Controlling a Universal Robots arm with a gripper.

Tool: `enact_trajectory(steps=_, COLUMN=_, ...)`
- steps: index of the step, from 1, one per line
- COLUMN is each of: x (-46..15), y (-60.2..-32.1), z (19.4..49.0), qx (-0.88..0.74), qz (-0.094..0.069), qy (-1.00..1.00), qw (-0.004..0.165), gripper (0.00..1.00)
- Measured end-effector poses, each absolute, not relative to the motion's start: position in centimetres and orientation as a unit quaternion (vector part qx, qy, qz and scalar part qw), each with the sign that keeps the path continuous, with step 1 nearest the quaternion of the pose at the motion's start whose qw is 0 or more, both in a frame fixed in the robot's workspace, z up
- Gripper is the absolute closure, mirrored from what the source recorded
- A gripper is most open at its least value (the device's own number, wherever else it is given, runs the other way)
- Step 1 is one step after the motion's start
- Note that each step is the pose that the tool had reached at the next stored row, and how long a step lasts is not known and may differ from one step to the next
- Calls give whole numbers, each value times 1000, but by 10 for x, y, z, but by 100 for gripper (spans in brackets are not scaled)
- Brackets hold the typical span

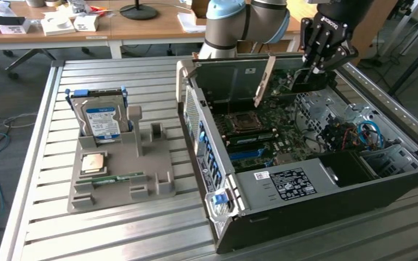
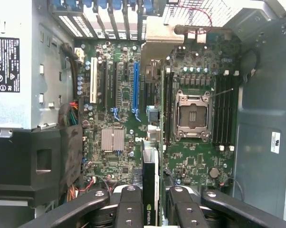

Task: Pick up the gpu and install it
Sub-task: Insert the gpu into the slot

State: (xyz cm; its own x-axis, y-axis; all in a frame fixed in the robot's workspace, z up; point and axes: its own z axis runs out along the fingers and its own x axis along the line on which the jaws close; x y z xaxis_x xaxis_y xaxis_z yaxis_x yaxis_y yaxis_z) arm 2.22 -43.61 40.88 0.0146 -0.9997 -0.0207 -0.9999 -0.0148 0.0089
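The gpu (image 1: 290, 82), a thin green card, hangs above the open computer case (image 1: 339, 212) near its far end. Its metal end bracket (image 1: 265, 80) points down towards the exterior view's left. My gripper (image 1: 317, 69) is shut on the card's upper edge. In the wrist view the gpu (image 2: 151, 178) is edge-on between my two black fingers (image 2: 129, 209), with its silver bracket (image 2: 158, 40) at the case's rear wall. The card hovers over the motherboard (image 2: 114, 142), between the blue slot (image 2: 136, 90) and the processor socket (image 2: 193, 116). Whether it touches a slot is hidden.
A grey fixture tray (image 1: 147, 163) on the slatted table holds a hard drive (image 1: 102, 119), a processor chip (image 1: 93, 162) and a memory stick (image 1: 118, 178). A black power-supply block (image 2: 29, 166) and cable bundles (image 2: 71, 118) crowd one side of the case. Desks stand behind.
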Motion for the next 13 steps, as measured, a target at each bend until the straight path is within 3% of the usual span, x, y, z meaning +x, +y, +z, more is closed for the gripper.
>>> enact_trajectory(steps=13, x=16, y=-436, z=407, qx=-700, qz=10, qy=714, qw=4, gripper=74)
